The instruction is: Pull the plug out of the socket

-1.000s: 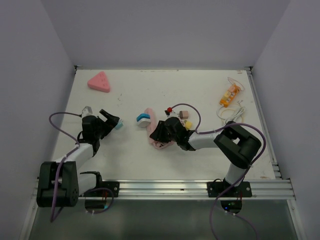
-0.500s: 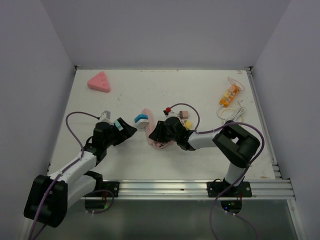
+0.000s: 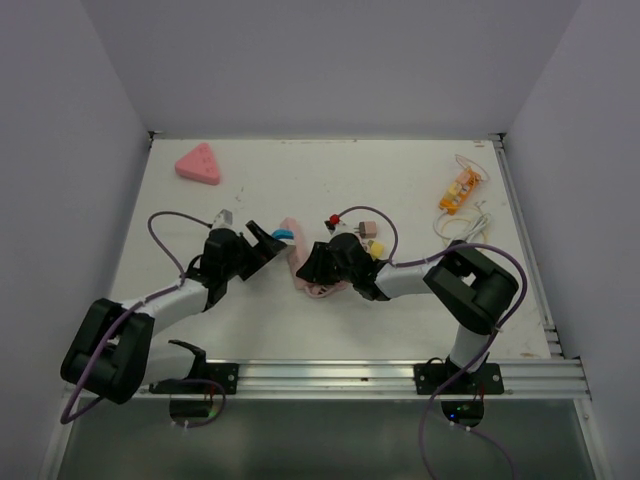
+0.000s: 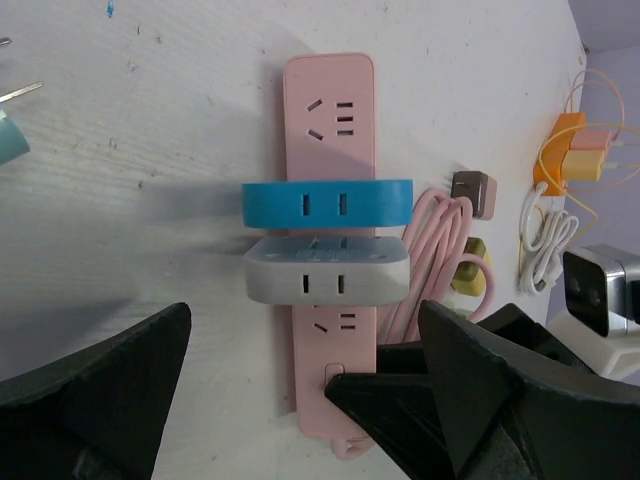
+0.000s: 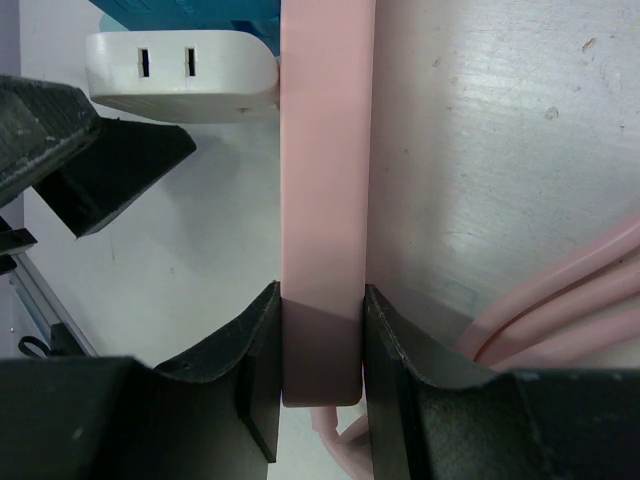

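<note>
A pink power strip (image 4: 328, 120) lies on the white table with a blue plug (image 4: 328, 203) and a white plug (image 4: 327, 272) pushed into it side by side. My left gripper (image 4: 305, 325) is open, its jaws either side of the strip just short of the white plug, touching nothing. In the top view the left gripper (image 3: 262, 246) sits right beside the blue plug (image 3: 284, 234). My right gripper (image 5: 322, 345) is shut on the cable end of the power strip (image 5: 325, 150); the top view shows it (image 3: 318, 266) over the strip's near end. The white plug (image 5: 180, 75) shows at the upper left of the right wrist view.
A pink triangle block (image 3: 198, 165) lies at the back left. An orange adapter (image 3: 460, 188) and a coiled white cable (image 3: 462, 228) lie at the back right. Small brown (image 3: 367, 229) and yellow (image 3: 377, 250) adapters sit by the strip's coiled pink cord (image 4: 435, 250). A loose teal plug (image 4: 8, 140) lies left.
My left arm has swung right from the table's left side to the plugs on the strip, gripper open. My right gripper has stayed shut on the strip.
</note>
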`<state>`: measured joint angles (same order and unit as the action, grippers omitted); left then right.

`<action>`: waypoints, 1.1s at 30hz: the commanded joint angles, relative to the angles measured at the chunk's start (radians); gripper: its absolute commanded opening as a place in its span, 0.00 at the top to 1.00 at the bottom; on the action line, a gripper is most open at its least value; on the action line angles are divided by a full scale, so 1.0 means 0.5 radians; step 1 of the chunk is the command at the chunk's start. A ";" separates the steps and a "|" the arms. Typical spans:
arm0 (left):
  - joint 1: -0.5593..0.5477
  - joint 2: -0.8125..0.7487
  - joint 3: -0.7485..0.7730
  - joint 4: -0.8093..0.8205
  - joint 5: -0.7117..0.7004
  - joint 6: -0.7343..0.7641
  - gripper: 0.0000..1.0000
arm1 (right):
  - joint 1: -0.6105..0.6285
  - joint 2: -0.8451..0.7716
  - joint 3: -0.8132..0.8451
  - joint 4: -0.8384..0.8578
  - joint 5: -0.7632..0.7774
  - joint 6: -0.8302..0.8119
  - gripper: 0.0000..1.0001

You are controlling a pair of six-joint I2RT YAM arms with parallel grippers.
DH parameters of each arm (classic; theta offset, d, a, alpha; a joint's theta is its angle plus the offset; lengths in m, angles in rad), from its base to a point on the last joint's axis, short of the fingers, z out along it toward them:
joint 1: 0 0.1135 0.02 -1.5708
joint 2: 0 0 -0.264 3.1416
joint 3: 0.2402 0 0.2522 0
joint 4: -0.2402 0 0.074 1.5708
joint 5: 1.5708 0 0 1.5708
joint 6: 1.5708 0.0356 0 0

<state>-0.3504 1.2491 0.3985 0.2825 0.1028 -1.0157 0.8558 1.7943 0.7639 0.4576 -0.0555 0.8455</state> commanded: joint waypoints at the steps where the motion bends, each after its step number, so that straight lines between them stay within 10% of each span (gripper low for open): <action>1: -0.014 0.085 0.099 0.202 -0.043 -0.073 0.00 | 0.016 0.151 -0.055 -0.366 0.016 -0.136 1.00; 19: -0.014 0.318 0.160 0.303 -0.018 -0.101 0.18 | 0.016 0.176 -0.037 -0.378 0.013 -0.133 1.00; 33: -0.011 0.226 0.133 0.190 -0.107 -0.089 1.00 | -0.015 0.210 -0.012 -0.602 0.153 -0.016 1.00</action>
<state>-0.3504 1.3975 0.4561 0.3801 0.0921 -1.0649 0.8558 1.8145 0.7929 0.4343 -0.0696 0.8520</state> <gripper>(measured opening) 0.692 0.349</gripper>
